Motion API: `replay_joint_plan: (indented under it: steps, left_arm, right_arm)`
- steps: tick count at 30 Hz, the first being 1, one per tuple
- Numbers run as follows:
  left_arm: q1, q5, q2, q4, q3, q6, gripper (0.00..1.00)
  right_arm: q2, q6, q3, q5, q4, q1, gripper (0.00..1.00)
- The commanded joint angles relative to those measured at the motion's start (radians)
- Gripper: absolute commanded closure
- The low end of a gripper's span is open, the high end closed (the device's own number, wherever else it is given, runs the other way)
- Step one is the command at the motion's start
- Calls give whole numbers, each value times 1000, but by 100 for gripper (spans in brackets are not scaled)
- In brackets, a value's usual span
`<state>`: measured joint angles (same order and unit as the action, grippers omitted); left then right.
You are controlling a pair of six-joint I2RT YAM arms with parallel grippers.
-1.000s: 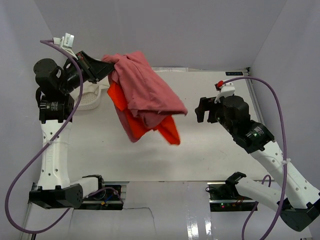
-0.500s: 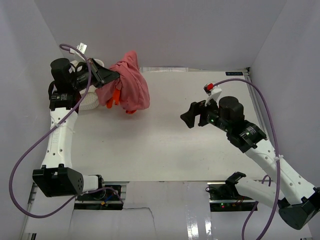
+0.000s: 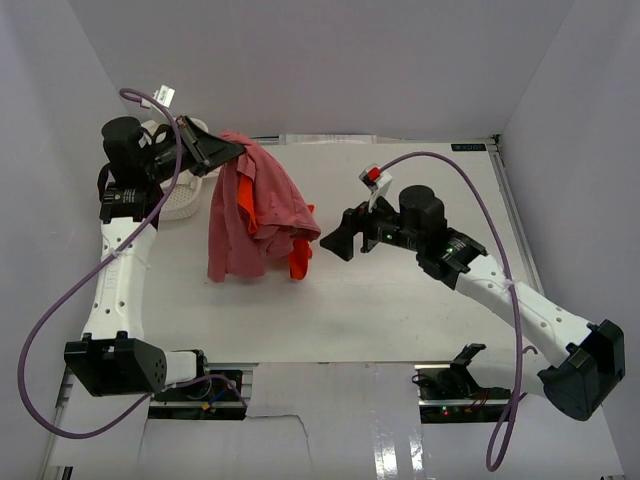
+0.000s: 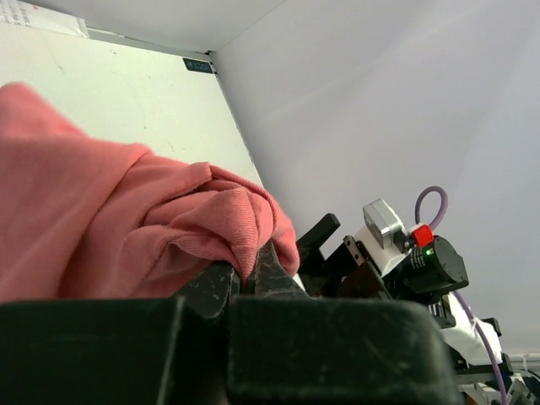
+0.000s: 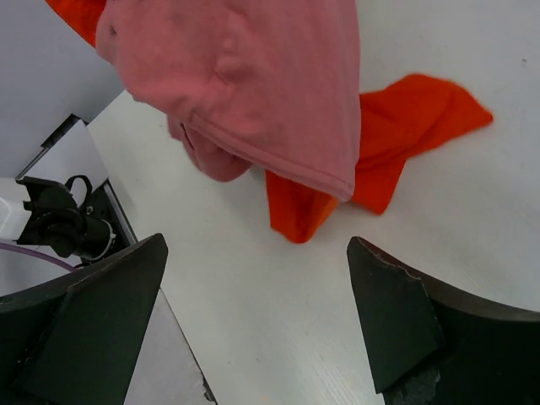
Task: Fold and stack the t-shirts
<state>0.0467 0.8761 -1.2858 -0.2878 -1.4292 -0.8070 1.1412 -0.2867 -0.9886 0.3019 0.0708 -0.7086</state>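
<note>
Since the pink t-shirt (image 3: 255, 205) hangs limp and light above the bench (image 3: 420, 310), the orange-red t-shirt (image 3: 297, 262) tangled inside, from the left gripper (image 3: 230, 150) clamped on its bunched top, the wide-open right gripper (image 3: 338, 243) alongside should pinch a loose hem.

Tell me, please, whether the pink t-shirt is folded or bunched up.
Bunched up, not folded: the pink t-shirt hangs crumpled from the shut left claw, with the orange-red t-shirt tangled underneath.

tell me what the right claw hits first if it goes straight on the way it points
Probably the hanging dusty pink fabric t-shirt, with the bright orange-red fabric t-shirt just under it; depth is unclear. The open right claw faces both.
</note>
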Motion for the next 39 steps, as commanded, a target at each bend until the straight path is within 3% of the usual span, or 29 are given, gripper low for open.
replay_joint_plan:
  steps: [1, 5, 10, 11, 14, 21, 27, 28, 29, 32, 36, 39]
  left_arm:
    - [-21, -15, 54, 85, 4, -27, 100]
    - [-30, -90, 71, 70, 27, -15, 100]
    - [-96, -210, 92, -2, 29, 22, 100]
    - [-100, -213, 94, -5, 29, 23, 100]
    - [-108, -229, 95, -24, 33, 25, 100]
    - [-142, -236, 103, -28, 27, 29, 100]
    - [-154, -235, 102, -31, 21, 25, 100]
    - [-154, -235, 103, -33, 21, 25, 100]
    - [-156, -235, 103, -34, 23, 28, 100]
    - [-156, -246, 109, -45, 23, 40, 100]
    - [-156, -267, 105, -65, 19, 61, 100]
    - [-156, -275, 98, -67, 16, 65, 100]
  right_arm:
    - [46, 0, -84, -4, -121, -75, 6]
    - [104, 46, -166, -131, -117, -230, 6]
    - [201, 121, -269, -269, -106, -339, 4]
    - [213, 139, -286, -285, -108, -347, 1]
    - [270, 165, -349, -293, -105, -353, 11]
    - [382, 225, -410, -377, -158, -368, 11]
    - [450, 228, -430, -402, -204, -370, 23]
    - [453, 227, -433, -412, -219, -370, 25]
    - [460, 227, -435, -417, -226, -370, 33]
    - [465, 225, -447, -441, -230, -371, 72]
    - [460, 227, -464, -451, -198, -376, 72]
    - [434, 228, -453, -477, -180, -381, 83]
